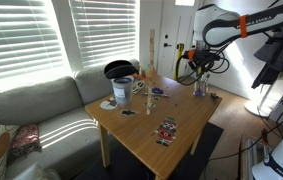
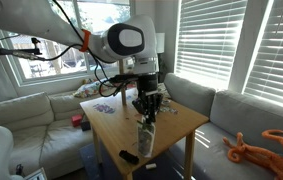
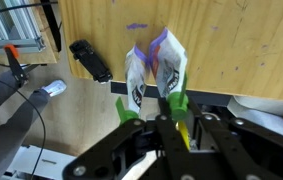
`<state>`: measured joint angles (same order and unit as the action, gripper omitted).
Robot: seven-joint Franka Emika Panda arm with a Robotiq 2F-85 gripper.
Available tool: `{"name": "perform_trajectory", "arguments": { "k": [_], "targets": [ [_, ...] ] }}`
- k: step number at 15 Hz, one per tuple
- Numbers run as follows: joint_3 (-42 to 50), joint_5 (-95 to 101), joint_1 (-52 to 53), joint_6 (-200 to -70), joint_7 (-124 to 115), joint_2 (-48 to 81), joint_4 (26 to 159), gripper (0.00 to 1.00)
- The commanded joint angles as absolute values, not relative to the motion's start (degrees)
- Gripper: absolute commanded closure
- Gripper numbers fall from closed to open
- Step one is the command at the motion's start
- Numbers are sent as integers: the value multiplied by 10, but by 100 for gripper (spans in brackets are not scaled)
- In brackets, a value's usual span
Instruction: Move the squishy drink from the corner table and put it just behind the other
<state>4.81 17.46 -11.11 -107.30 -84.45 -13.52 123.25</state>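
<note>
Up close in the wrist view, the end effector (image 3: 161, 112) has its fingers (image 3: 178, 103) clamped on the green cap of a drink pouch (image 3: 139, 80), a soft white pack with dark print and a purple bottom. A second, similar pouch (image 3: 169, 62) stands touching it on the wooden bench (image 3: 231, 45), near the bench's edge. A black remote (image 3: 89, 60) lies just beside them. In an exterior view, a paint can (image 1: 122, 91) stands at the far side of the bench (image 1: 186, 112) under a black bowl (image 1: 119, 69); their contents cannot be made out.
</note>
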Motion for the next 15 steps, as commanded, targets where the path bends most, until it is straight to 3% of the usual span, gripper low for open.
{"name": "perform_trajectory", "arguments": {
  "k": [1, 8, 9, 11, 15],
  "targets": [
    [44, 200, -118, -1069, -871, -157, 1250, 95],
    [47, 220, -121, -1068, -883, -150, 1247, 95],
    [46, 222, -121, -1065, -882, -149, 1246, 55],
    [47, 222, -121, -1065, -880, -148, 1245, 49],
    [50, 212, -119, -1070, -871, -155, 1244, 21]
  ]
}}
